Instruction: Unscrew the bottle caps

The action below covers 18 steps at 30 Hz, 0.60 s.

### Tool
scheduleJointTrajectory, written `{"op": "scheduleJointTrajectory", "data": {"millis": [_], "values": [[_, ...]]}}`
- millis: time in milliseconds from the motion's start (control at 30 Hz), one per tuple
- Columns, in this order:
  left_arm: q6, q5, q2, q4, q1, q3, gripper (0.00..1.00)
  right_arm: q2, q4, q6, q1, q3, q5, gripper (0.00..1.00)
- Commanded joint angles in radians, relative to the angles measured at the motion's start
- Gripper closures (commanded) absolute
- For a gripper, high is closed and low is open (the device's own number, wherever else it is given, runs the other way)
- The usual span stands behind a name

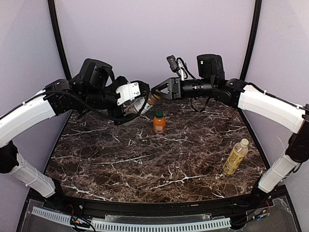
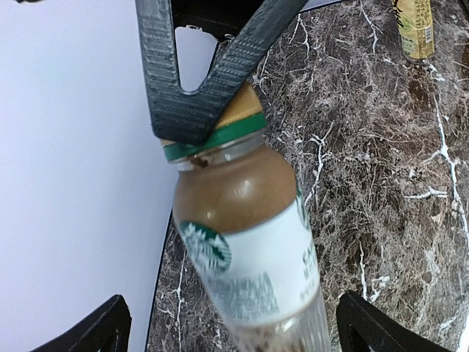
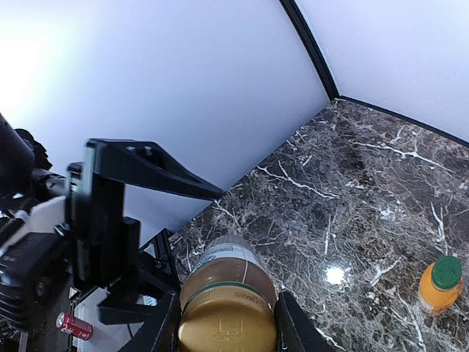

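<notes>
Left wrist view gives you the clearest read on the step: the right gripper (image 2: 192,114) is pinched on the tan cap (image 2: 242,106) of the clear bottle (image 2: 249,220). The left gripper (image 2: 234,334) stands spread wide, its fingers (image 2: 95,330) either side of the body with a gap showing on one side, so it seems to clamp nothing. You are on the first bottle, and the cap sits down on its green ring (image 2: 220,141), not yet off. The bottle appears to hang from that cap grip alone, tilted and raised near the back of the table (image 1: 120,164). Before you twist, I judge the left fingers need to close on the labelled body to brace it, otherwise the bottle will simply turn with the cap. Right wrist view adds what this one hides: the cap's flat top seated squarely between the right fingers (image 3: 293,330). Top external shows the work left. The orange bottle (image 1: 159,124) with its dark green cap (image 1: 159,114) stands upright mid-table, just in front of the grippers. The yellow bottle (image 1: 235,158) with its cream cap (image 1: 245,142) stands well apart, toward the right near side.
</notes>
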Motion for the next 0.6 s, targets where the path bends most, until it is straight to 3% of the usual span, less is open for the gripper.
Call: {"op": "scheduleJointTrajectory", "data": {"millis": [0,333,567], "values": [[-0.16,-0.015,0.048,-0.032,-0.006,0.052,0.02,-0.015,0.135,0.04,0.026,-0.011,-0.019,1.0],[-0.325,0.04,0.065,-0.037,0.009,0.064,0.19,-0.014,0.16,0.054,0.028,-0.02,-0.058,1.0],[-0.345,0.074,0.064,-0.05,0.061,0.064,0.32,-0.028,0.16,0.045,0.027,-0.025,-0.056,1.0]]}}
